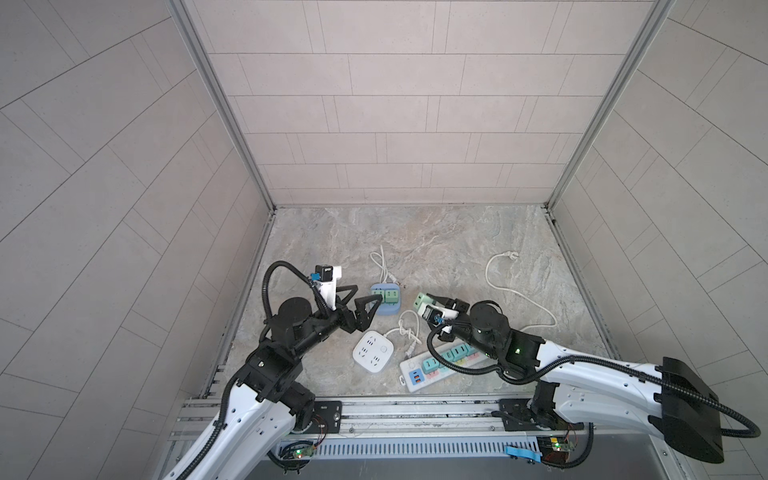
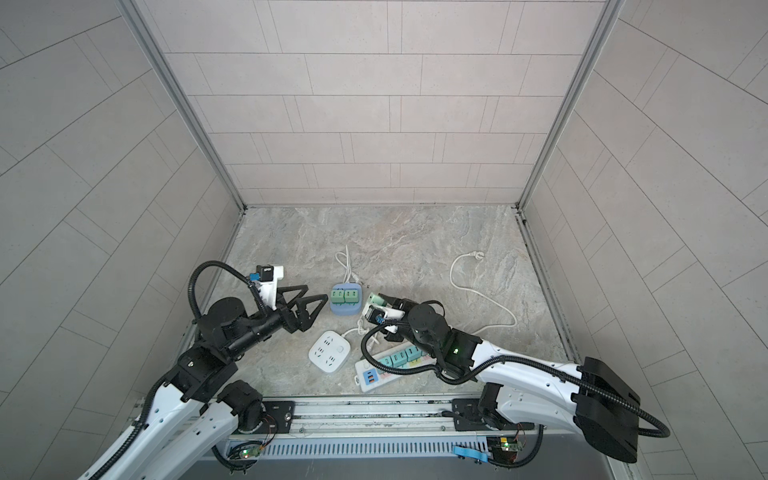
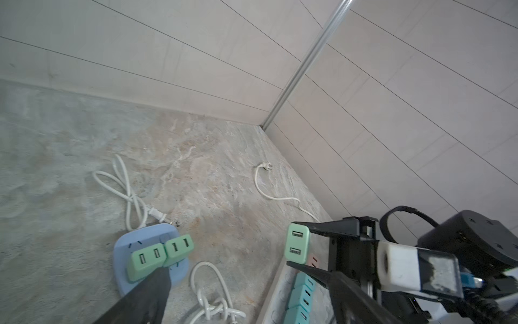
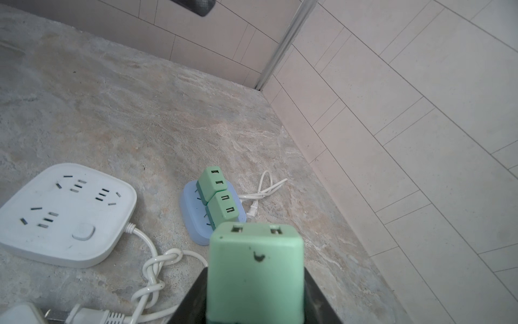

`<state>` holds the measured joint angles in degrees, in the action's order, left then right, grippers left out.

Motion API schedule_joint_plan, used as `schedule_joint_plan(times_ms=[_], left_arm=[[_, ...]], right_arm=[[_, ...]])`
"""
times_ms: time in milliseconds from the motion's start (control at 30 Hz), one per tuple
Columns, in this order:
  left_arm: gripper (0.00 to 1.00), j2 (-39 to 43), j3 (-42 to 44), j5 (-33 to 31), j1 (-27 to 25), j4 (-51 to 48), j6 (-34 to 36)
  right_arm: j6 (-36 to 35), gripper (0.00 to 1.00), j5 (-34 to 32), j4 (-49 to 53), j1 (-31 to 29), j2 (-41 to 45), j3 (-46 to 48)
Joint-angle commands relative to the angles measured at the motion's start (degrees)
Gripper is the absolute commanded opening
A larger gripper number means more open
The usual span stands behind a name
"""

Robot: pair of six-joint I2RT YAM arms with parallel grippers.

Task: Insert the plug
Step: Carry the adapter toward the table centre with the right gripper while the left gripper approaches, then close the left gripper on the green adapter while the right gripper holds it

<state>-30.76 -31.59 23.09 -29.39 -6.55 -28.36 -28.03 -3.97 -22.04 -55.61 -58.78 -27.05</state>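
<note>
The tabletop [image 1: 415, 249] is a stone-look slab, veined grey and tan, matt and faintly rough. The walls [image 1: 395, 104] are tile-pattern panels, matt, joined by brushed-metal corner posts [image 1: 231, 116]. The green plug [image 4: 255, 269] is smooth matt plastic bearing a dark scuff. The blue socket block [image 4: 193, 224] and white socket block [image 4: 56, 238] are smooth plastic with a soft sheen; the white cord [image 4: 161, 259] has smooth, rubbery sheathing. The fingers [image 3: 151, 291] are matt black plastic; the arm shell [image 1: 249, 415] is glossy white.
</note>
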Motion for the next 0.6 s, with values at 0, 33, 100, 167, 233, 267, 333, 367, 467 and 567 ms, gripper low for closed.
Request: schedule_joint_plan(times_ms=[0, 33, 100, 167, 233, 267, 333, 367, 467, 567], left_arm=[[0.91, -1.5, -0.6, 9.5, -0.5, 5.6, 0.9], [0.90, -1.9, -0.6, 9.8, -0.8, 5.7, 1.1], [0.90, -2.7, -0.8, 10.1, -1.4, 5.6, 1.9], [0.89, -3.6, -1.1, 10.2, -2.4, 5.4, 2.8], [0.88, -5.1, -1.9, 9.5, -4.0, 4.3, 3.7], [0.88, -5.9, -2.3, 8.9, -4.9, 4.1, 4.2], [0.86, -8.4, -3.8, 6.4, -7.9, 3.4, 5.8], [0.84, -9.5, -4.5, 4.9, -9.8, 3.1, 6.6], [0.80, -12.3, -5.7, 0.1, -13.6, 4.3, 7.4], [0.76, -15.5, -6.4, -0.9, -14.0, 6.1, 6.7]], right_arm=[[-6.7, 0.07, 1.8, -5.8, -0.2, 2.4, 1.1], [-6.7, 0.07, 2.2, -6.1, -0.2, 2.7, 1.5], [-8.9, 0.07, 2.5, -7.0, -0.2, 3.1, 2.0], [-9.8, 0.07, 3.1, -7.4, -0.2, 3.2, 2.3], [-10.0, 0.07, 3.8, -7.6, -0.2, 3.5, 2.0], [-9.9, 0.07, 4.2, -7.5, -0.3, 3.5, 1.9], [-9.9, 0.07, 5.5, -7.6, -0.3, 3.3, 1.5], [-9.9, 0.07, 6.1, -7.7, -0.3, 3.3, 1.5], [-9.9, 0.07, 8.4, -8.6, -0.6, 3.4, 1.7], [-9.8, 0.07, 10.5, -9.7, -0.9, 4.0, 2.4]])
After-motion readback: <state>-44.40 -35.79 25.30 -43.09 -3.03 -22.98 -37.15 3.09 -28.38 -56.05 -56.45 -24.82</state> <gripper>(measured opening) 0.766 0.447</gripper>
